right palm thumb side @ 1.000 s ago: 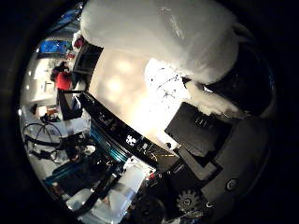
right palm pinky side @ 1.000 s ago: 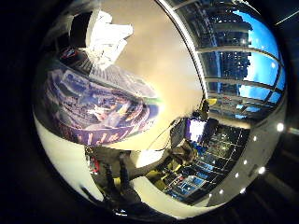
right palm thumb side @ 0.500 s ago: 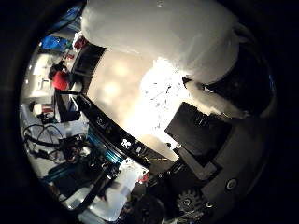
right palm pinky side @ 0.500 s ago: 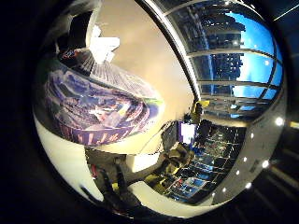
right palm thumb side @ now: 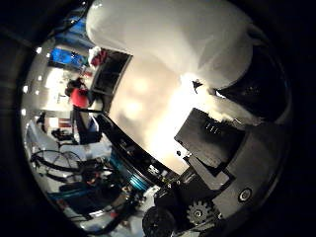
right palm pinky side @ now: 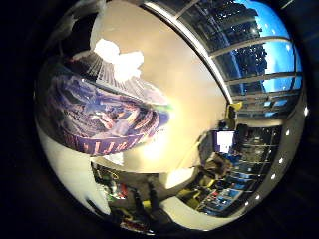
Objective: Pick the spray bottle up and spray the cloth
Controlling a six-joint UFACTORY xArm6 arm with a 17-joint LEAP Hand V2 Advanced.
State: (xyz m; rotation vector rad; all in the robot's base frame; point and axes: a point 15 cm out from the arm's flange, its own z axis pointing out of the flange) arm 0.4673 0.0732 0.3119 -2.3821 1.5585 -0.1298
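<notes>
The spray bottle has a white body that fills much of the thumb side view, close against my palm. Its purple patterned label shows large in the little finger side view. My right hand shows as black and geared parts curled beside the bottle's body, holding it above the table. The white crumpled cloth lies on the beige table, just past the bottle's edge. In the thumb side view only a bright scrap of the cloth shows between bottle and fingers.
The table's dark edge rail runs across below the hand, with equipment and stands beyond it. Past the table's far side are large windows and desks with lit screens.
Both views have shifted, so the hand has moved with the bottle in it. The cloth looks smaller past the label, and the fingers hide more of it in the thumb side view.
</notes>
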